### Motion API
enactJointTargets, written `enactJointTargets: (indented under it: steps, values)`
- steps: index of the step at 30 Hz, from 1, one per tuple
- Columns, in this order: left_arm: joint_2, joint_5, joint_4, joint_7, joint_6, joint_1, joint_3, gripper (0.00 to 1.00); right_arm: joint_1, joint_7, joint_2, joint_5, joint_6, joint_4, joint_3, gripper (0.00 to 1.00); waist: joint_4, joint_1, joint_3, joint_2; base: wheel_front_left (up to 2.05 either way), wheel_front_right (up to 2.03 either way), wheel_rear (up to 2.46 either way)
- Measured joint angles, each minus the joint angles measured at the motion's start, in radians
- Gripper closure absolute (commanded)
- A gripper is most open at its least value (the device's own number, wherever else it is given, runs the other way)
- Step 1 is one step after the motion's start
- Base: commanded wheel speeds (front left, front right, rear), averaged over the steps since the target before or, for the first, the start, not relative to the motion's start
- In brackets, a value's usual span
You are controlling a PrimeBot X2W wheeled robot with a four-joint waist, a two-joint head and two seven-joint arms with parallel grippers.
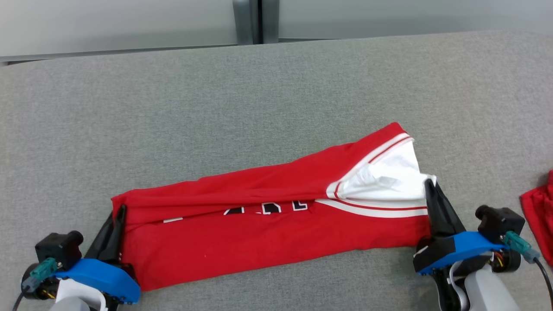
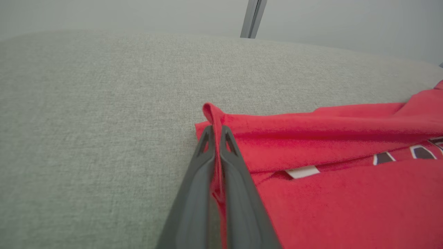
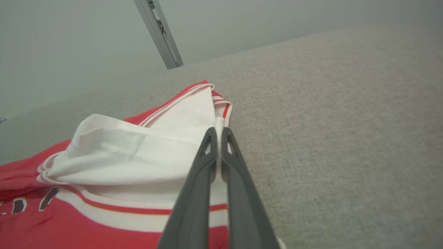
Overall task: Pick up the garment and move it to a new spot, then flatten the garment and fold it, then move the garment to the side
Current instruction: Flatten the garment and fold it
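Head view: garment (image 1: 268,233) pinched at both ends

Red garment w/ white trim lay folded lengthwise, grey surface (image 1: 259,108) beneath it. L gripper (image 1: 120,211) was clamped on garment's left end; R gripper (image 1: 429,183) was clamped on white lining at garment's right end. Another red cloth (image 1: 540,211) lay well right of garment.

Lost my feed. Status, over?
Left gripper and right gripper shut on jersey ends. Jersey partly folded on grey surface. Red cloth far right, not touching.
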Motion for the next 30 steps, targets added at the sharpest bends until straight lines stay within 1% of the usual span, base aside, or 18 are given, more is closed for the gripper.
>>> enactJointTargets:
  steps: [3,4,5,6,7,8,12,14,16,19,24,25,26,28,30]
  values:
    - [-0.025,0.011,0.006,0.0,0.0,0.021,0.016,1.0,0.014,0.0,0.0,0.009,0.0,0.029,-0.011,1.0,0.012,0.0003,-0.01,0.0,0.0,0.0,0.0]
    - [-0.035,0.012,0.007,0.0,0.0,0.029,0.034,0.97,0.016,0.0,0.0,0.01,0.0,0.04,-0.011,1.0,0.017,0.0003,-0.013,0.0,0.0,0.0,0.0]
    - [-0.044,0.017,0.006,0.0,0.0,0.035,0.046,0.71,0.016,0.0,0.0,0.012,0.0,0.053,-0.012,1.0,0.022,0.0002,-0.017,0.0001,0.0,0.0,0.0]
    - [-0.05,0.028,0.002,0.0,0.0,0.043,0.049,0.22,0.017,0.0,0.001,0.019,0.0,0.065,-0.014,0.63,0.028,0.0003,-0.021,0.0,0.0,0.0,0.0]
    - [-0.055,0.038,-0.002,0.0,0.0,0.052,0.05,0.0,0.017,0.0,0.001,0.021,0.0,0.074,-0.018,0.13,0.033,0.0002,-0.026,0.0,0.0,0.0,0.0]
    - [-0.067,0.045,-0.004,0.0,0.0,0.061,0.063,0.0,0.017,0.0,0.001,0.02,0.0,0.079,-0.024,0.0,0.038,0.0002,-0.03,0.0,0.0,0.0,0.0]
    - [-0.1,0.074,-0.03,0.0,0.0,0.091,0.139,0.0,0.007,0.0,0.0,-0.007,0.0,0.089,-0.056,0.0,0.059,0.0002,-0.044,0.0,0.0,0.0,0.0]
    - [-0.119,0.094,-0.057,0.0,0.0,0.109,0.157,0.0,-0.01,0.0,0.0,-0.026,0.0,0.102,-0.076,0.0,0.072,0.0002,-0.048,0.0,0.0,0.0,0.0]
    - [-0.132,0.107,-0.074,0.0,0.0,0.118,0.168,0.0,-0.032,0.0,-0.001,-0.072,0.0,0.127,-0.096,0.0,0.087,0.0002,-0.048,0.0,0.0,0.0,0.0]
    - [-0.139,0.116,-0.084,0.0,0.0,0.125,0.16,0.0,-0.068,0.0,-0.001,-0.106,0.0,0.232,-0.107,0.0,0.112,0.0003,-0.046,0.0002,0.0,0.0,0.0]
    - [-0.145,0.114,-0.097,0.0,0.0,0.125,0.152,0.0,-0.148,-0.002,-0.012,-0.112,-0.001,0.416,-0.102,0.0,0.149,0.0001,-0.042,0.0,0.0,0.0,0.0]
    - [-0.146,0.114,-0.098,0.0,0.0,0.125,0.152,0.0,-0.162,-0.005,-0.017,-0.103,-0.002,0.447,-0.09,0.22,0.152,0.0001,-0.04,0.0,0.0,0.0,0.0]
    - [-0.146,0.114,-0.1,0.0,0.0,0.124,0.151,0.0,-0.176,-0.009,-0.023,-0.089,-0.003,0.469,-0.074,1.0,0.154,0.0001,-0.041,0.0,0.0,0.0,0.0]
    - [-0.147,0.114,-0.102,0.0,0.0,0.123,0.152,0.0,-0.198,-0.014,-0.031,-0.051,-0.006,0.505,-0.035,1.0,0.152,0.0001,-0.042,0.0,0.0,0.0,0.0]
    - [-0.147,0.114,-0.103,0.0,0.0,0.122,0.157,0.0,-0.213,-0.015,-0.024,-0.032,-0.005,0.517,-0.007,1.0,0.142,0.0001,-0.043,0.0,0.0,0.0,0.0]
